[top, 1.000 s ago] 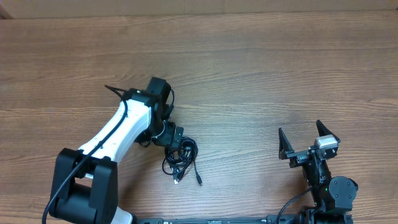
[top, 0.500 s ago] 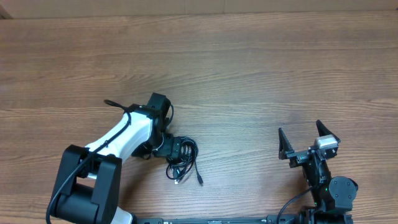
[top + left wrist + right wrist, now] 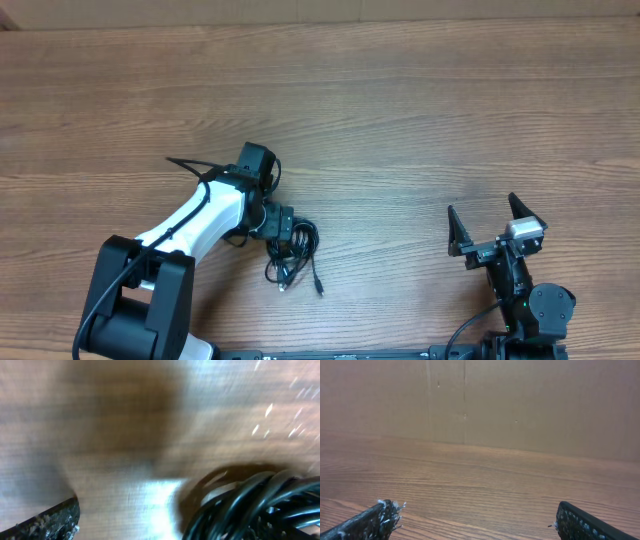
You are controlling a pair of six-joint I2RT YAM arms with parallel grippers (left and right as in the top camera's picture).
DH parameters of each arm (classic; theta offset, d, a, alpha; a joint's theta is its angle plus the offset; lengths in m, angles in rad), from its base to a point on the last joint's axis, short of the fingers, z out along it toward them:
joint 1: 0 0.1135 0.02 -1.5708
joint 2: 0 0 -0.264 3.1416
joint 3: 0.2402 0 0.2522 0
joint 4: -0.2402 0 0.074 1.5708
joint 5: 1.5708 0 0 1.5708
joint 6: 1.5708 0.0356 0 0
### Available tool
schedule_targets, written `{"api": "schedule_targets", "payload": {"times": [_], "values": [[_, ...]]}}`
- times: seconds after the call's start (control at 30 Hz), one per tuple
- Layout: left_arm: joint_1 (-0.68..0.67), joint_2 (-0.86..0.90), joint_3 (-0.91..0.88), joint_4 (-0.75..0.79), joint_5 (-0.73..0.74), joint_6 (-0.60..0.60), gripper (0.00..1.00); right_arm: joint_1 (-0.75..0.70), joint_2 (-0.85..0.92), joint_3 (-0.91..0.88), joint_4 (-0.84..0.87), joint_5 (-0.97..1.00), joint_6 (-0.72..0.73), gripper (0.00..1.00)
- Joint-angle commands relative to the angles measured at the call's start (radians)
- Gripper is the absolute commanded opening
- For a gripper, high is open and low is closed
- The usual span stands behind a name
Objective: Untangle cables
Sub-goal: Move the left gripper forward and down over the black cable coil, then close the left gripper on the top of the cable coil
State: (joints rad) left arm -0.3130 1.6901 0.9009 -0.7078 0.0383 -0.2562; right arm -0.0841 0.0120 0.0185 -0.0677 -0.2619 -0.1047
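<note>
The cables (image 3: 293,252) lie as a small black coiled bundle on the wooden table (image 3: 420,120), left of centre, with two plug ends trailing toward the front. My left gripper (image 3: 283,228) is low at the bundle's upper left edge. In the left wrist view the coils (image 3: 255,505) fill the lower right, one finger shows at the lower left, and the other finger is hidden; the left gripper's jaws (image 3: 165,527) look open with bare table between finger and coils. My right gripper (image 3: 497,232) is open and empty at the front right, and the right wrist view shows the right gripper's fingers (image 3: 477,520) far apart.
A brown cardboard wall (image 3: 520,405) stands along the table's far edge. The left arm's white link (image 3: 200,215) slants from the front left toward the bundle.
The left arm dipped toward the front, then drew back a little. The bundle shifted only slightly. The right arm has not moved.
</note>
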Motion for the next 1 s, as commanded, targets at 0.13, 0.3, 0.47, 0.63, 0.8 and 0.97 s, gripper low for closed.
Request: {"api": "schedule_targets", "payload": {"times": [0.13,0.3,0.47,0.63,0.8,0.97], "values": [[-0.004,0.018,-0.043,0.059,0.039,0.001,1.00,0.006,-0.009,-0.011,0.006,0.002,-0.001,1.00],[-0.004,0.018,-0.043,0.066,0.040,0.002,1.00,0.006,-0.009,-0.011,0.006,0.002,-0.001,1.00],[-0.004,0.018,-0.059,0.066,0.040,0.024,0.99,0.006,-0.009,-0.011,0.006,0.002,-0.001,1.00],[-0.004,0.018,-0.082,0.058,0.040,0.003,1.00,0.006,-0.009,-0.011,0.006,0.002,-0.001,1.00],[-0.004,0.018,-0.115,0.065,0.041,-0.037,1.00,0.006,-0.009,-0.011,0.006,0.002,-0.001,1.00],[-0.004,0.018,-0.140,0.082,0.043,-0.040,1.00,0.006,-0.009,-0.011,0.006,0.002,-0.001,1.00]]}}
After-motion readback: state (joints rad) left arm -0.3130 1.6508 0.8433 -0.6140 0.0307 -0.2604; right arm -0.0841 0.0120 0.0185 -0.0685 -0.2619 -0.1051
